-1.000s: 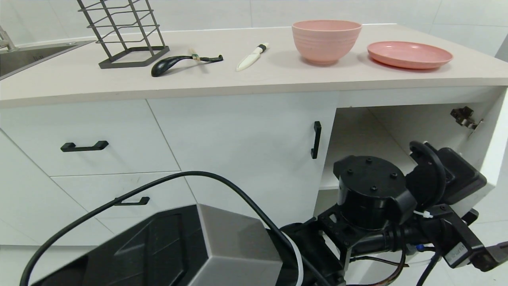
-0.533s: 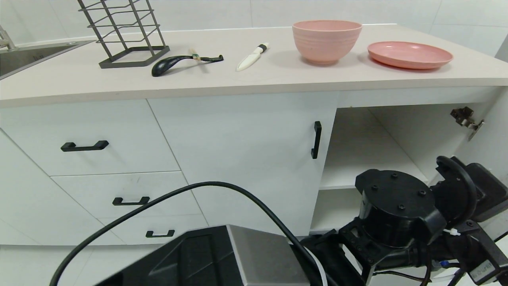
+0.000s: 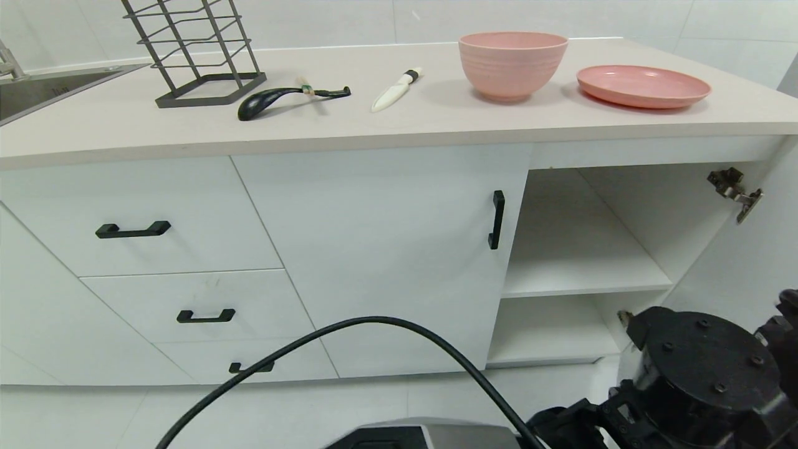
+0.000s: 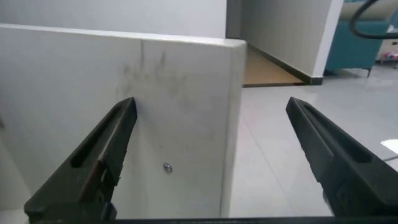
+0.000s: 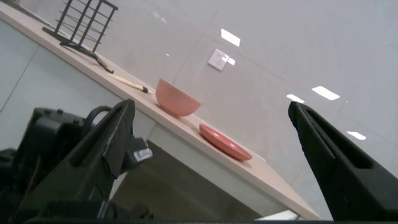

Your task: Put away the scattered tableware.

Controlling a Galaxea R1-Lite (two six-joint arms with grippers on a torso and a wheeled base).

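As arms moved aside: open cupboard (image 3: 580, 274) shelves unblocked
Left gripper (image 4: 210, 104), right gripper (image 5: 211, 106): spread wide, empty
Bowl (image 3: 512, 62), plate (image 3: 642, 84): unstored

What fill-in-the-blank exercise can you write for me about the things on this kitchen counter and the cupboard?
1. The pink bowl stands on the counter between the white knife and the pink ____.
2. The black spoon lies near the foot of the wire ____.
3. The cupboard under the counter's right end stands ____.
Missing words: plate; rack; open.
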